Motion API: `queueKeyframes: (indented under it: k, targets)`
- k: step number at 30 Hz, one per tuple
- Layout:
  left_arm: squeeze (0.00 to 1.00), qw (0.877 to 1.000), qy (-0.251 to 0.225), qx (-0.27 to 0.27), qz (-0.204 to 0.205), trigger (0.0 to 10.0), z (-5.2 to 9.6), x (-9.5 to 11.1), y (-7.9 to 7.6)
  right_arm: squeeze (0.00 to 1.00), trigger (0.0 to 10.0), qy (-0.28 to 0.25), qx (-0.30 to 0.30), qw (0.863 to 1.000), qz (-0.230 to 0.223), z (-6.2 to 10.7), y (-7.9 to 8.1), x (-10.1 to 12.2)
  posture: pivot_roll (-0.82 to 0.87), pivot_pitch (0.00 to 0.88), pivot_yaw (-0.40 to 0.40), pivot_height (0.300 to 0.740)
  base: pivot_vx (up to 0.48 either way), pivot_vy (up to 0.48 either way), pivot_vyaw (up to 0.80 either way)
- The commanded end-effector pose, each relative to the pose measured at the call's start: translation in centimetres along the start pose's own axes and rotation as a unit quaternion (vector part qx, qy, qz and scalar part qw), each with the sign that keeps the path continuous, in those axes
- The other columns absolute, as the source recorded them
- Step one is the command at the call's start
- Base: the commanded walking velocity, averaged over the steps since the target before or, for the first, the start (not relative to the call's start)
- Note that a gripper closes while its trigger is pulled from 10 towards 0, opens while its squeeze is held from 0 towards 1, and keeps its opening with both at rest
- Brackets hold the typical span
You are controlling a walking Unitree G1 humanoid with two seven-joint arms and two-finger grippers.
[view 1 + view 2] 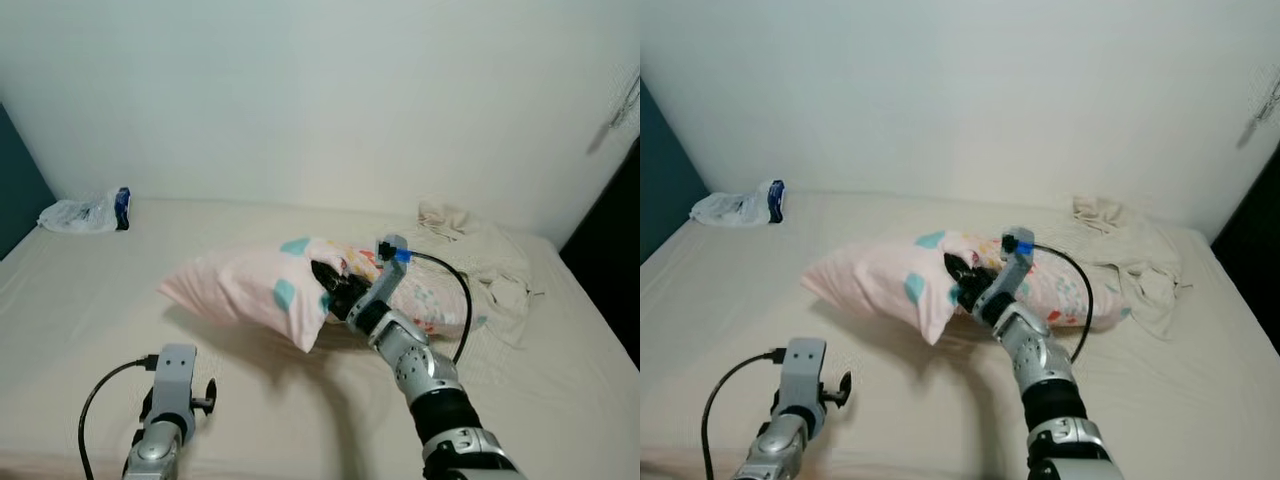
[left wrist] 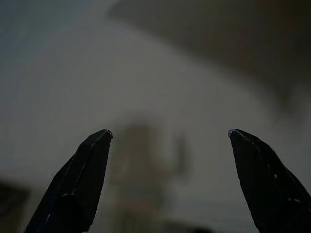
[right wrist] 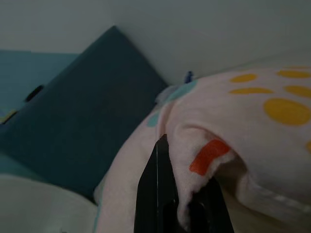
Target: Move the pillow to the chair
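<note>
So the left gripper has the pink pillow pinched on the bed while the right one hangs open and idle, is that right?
Not quite: the arms are swapped. The right gripper is shut on the pink pillow on the bed, as the left eye view shows and the right wrist view confirms. The left gripper is the open, idle one.

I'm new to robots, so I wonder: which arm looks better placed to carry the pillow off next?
The right. Its gripper is already shut on the pillow, part lifted off the bed. The left gripper hangs open, low and away from it.
</note>
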State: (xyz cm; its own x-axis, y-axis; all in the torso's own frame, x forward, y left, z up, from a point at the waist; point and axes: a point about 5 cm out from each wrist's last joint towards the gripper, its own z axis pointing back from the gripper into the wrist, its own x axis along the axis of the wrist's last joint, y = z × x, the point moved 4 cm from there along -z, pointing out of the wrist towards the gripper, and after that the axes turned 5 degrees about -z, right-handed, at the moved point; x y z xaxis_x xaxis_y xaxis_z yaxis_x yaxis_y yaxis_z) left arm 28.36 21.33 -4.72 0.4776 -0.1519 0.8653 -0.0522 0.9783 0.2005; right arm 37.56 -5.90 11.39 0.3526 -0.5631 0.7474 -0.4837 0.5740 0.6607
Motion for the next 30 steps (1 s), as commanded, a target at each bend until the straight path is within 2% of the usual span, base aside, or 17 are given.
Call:
queueKeyframes:
  k: [1, 2, 3, 4, 8, 12, 15, 17, 19, 21, 22, 24, 25, 26, 28, 29, 30]
  targets:
    - [0.0, 0.998, 0.033, 0.044, 0.006, 10.0, 0.5, -1.6, 2.5, 0.0, 10.0, -0.013, 0.045, 0.999, 0.023, -0.8, 1.8, 0.8, 0.09, 0.0, -0.04, 0.74, 0.0, 0.0, 0.73]
    - [0.0, 0.996, 0.044, 0.073, 0.021, 10.0, 0.7, -2.1, 4.1, 0.0, 10.0, -0.009, 0.049, 0.998, 0.026, -0.9, 1.9, 0.6, 0.1, 0.0, -0.044, 0.74, 0.0, 0.0, 0.73]
    - [0.0, 0.996, 0.044, 0.073, 0.021, 10.0, 0.7, -2.1, 4.1, 0.0, 10.0, -0.009, 0.049, 0.998, 0.026, -0.9, 1.9, 0.6, 0.1, 0.0, -0.044, 0.74, 0.0, 0.0, 0.73]
    - [0.0, 0.993, 0.058, 0.096, 0.022, 10.0, 1.1, -2.8, 5.7, 0.0, 10.0, 0.001, 0.053, 0.998, 0.031, -1.0, 2.1, -0.1, 0.1, 0.0, -0.046, 0.74, 0.0, 0.0, 0.73]
    - [0.0, 0.99, 0.077, 0.114, 0.028, 10.0, 1.7, -3.8, 7.0, 0.0, 10.0, 0.015, 0.054, 0.998, 0.034, -1.1, 2.1, -1.0, 0.11, 0.0, -0.048, 0.74, 0.0, 0.0, 0.73]
    - [0.0, 0.987, 0.103, 0.119, 0.036, 10.0, 2.4, -5.2, 7.2, 0.0, 10.0, 0.027, 0.058, 0.997, 0.036, -1.2, 2.3, -1.9, 0.11, 0.0, -0.047, 0.74, 0.0, 0.0, 0.73]
    - [0.0, 0.985, 0.139, 0.093, 0.037, 10.0, 3.3, -7.3, 5.3, 0.0, 10.0, 0.041, 0.08, 0.995, 0.037, -1.2, 3.2, -2.9, 0.12, 0.0, -0.045, 0.74, 0.0, 0.0, 0.73]
    - [0.0, 0.985, 0.144, 0.088, 0.038, 10.0, 3.4, -7.6, 5.0, 0.0, 10.0, 0.044, 0.084, 0.995, 0.038, -1.3, 3.3, -3.1, 0.12, 0.0, -0.045, 0.74, 0.0, 0.0, 0.73]
    - [0.0, 0.984, 0.166, 0.059, 0.039, 10.0, 3.8, -8.7, 2.9, 0.0, 10.0, 0.071, 0.096, 0.992, 0.045, -1.1, 3.8, -4.9, 0.11, 0.0, -0.045, 0.74, 0.0, 0.0, 0.73]
    - [0.0, 0.984, 0.168, 0.053, 0.038, 10.0, 3.8, -8.8, 2.5, 0.0, 10.0, 0.078, 0.092, 0.992, 0.047, -1.0, 3.6, -5.3, 0.12, 0.0, -0.049, 0.74, 0.0, 0.0, 0.73]
    - [0.0, 0.984, 0.17, 0.039, 0.036, 10.0, 3.8, -8.7, 1.6, 0.0, 10.0, 0.1, 0.072, 0.991, 0.051, -0.6, 2.6, -6.7, 0.12, 0.0, -0.052, 0.74, 0.0, 0.0, 0.73]
    - [0.0, 0.984, 0.171, 0.031, 0.033, 10.0, 3.7, -8.7, 1.2, 0.0, 10.0, 0.114, 0.059, 0.99, 0.055, -0.2, 2.0, -7.5, 0.12, 0.0, -0.052, 0.74, 0.0, 0.0, 0.73]
    - [0.0, 0.985, 0.171, 0.012, 0.028, 10.0, 3.6, -8.5, 0.1, 0.0, 10.0, 0.156, 0.011, 0.986, 0.064, 1.2, -0.1, -9.6, 0.12, 0.0, -0.056, 0.74, 0.0, 0.0, 0.73]
    - [0.0, 0.985, 0.171, 0.012, 0.028, 10.0, 3.6, -8.5, 0.1, 0.0, 10.0, 0.156, 0.011, 0.986, 0.064, 1.2, -0.1, -9.6, 0.12, 0.0, -0.056, 0.74, 0.0, 0.0, 0.73]
    - [0.0, 0.985, 0.17, -0.01, 0.022, 10.0, 3.5, -8.3, -1.1, 0.0, 10.0, 0.197, -0.042, 0.978, 0.058, 3.3, -2.3, -11.8, 0.12, 0.0, -0.059, 0.74, 0.0, 0.0, 0.73]
    - [0.0, 0.985, 0.17, -0.01, 0.022, 10.0, 3.5, -8.3, -1.1, 0.0, 10.0, 0.197, -0.042, 0.978, 0.058, 3.3, -2.3, -11.8, 0.12, 0.0, -0.059, 0.74, 0.0, 0.0, 0.73]
    - [0.0, 0.985, 0.17, -0.025, 0.023, 10.0, 3.4, -8.2, -1.9, 0.0, 10.0, 0.224, -0.078, 0.97, 0.055, 5.0, -3.8, -13.2, 0.12, 0.0, -0.061, 0.74, 0.0, 0.0, 0.73]
